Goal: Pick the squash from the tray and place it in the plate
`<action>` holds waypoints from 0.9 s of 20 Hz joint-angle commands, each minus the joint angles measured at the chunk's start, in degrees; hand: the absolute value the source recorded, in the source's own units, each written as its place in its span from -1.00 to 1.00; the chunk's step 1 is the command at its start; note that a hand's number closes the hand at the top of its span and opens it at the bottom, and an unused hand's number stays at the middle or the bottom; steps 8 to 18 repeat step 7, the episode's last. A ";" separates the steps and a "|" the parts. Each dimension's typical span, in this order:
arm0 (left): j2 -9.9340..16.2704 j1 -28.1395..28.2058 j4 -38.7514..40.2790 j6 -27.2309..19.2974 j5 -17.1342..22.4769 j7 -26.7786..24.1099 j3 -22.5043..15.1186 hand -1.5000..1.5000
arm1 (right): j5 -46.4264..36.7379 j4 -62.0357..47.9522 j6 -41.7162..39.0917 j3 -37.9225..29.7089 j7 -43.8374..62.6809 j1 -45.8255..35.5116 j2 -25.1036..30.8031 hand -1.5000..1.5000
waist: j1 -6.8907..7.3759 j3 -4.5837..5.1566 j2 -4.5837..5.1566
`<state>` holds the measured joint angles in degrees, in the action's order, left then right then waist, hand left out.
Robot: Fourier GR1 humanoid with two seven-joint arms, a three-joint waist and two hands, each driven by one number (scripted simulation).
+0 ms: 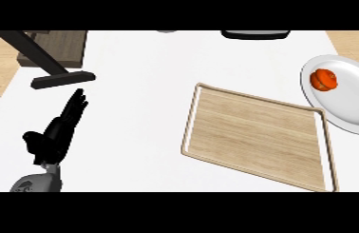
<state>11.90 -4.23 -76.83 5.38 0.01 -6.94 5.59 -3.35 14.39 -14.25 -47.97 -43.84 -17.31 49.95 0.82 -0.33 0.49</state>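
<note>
Squash [324,79] on plate [335,111], beside wooden tray [259,137]; left hand [60,130] fingers straight, white counter [140,75].

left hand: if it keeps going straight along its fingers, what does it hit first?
Likely the dark bar lying just beyond the fingertips of the left hand. The fingers point up and slightly right in the head view, toward that bar. Height is unclear, so the hand might pass over it.

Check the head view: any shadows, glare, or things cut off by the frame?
Head view: lighting is flat, and the white counter shows no distinct shadows or glare. The plate holding the orange squash is cut by the right edge, the wooden tray sits skewed, and the left hand is a dark silhouette.
</note>
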 commanded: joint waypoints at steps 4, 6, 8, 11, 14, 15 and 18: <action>0.81 -0.06 -1.06 1.28 1.23 0.99 0.95 0.00 | -1.18 -3.55 -1.22 1.09 -5.97 3.14 0.39 -1.00 | 0.46 -0.11 0.04; -0.91 0.89 1.05 0.11 -0.88 -2.39 -0.60 0.00 | -1.02 -3.61 -0.38 0.87 -7.82 3.89 0.37 -1.00 | 0.21 -0.08 0.05; -1.00 -0.92 2.03 -0.54 -0.75 -0.81 -0.15 0.00 | -0.82 -3.57 -0.07 0.63 -9.29 4.33 -0.17 -1.00 | 0.03 -0.12 0.10; -1.00 -0.92 2.03 -0.54 -0.75 -0.81 -0.15 0.00 | -0.82 -3.57 -0.07 0.63 -9.29 4.33 -0.17 -1.00 | 0.03 -0.12 0.10; -1.00 -0.92 2.03 -0.54 -0.75 -0.81 -0.15 0.00 | -0.82 -3.57 -0.07 0.63 -9.29 4.33 -0.17 -1.00 | 0.03 -0.12 0.10; -1.00 -0.92 2.03 -0.54 -0.75 -0.81 -0.15 0.00 | -0.82 -3.57 -0.07 0.63 -9.29 4.33 -0.17 -1.00 | 0.03 -0.12 0.10; -1.00 -0.92 2.03 -0.54 -0.75 -0.81 -0.15 0.00 | -0.82 -3.57 -0.07 0.63 -9.29 4.33 -0.17 -1.00 | 0.03 -0.12 0.10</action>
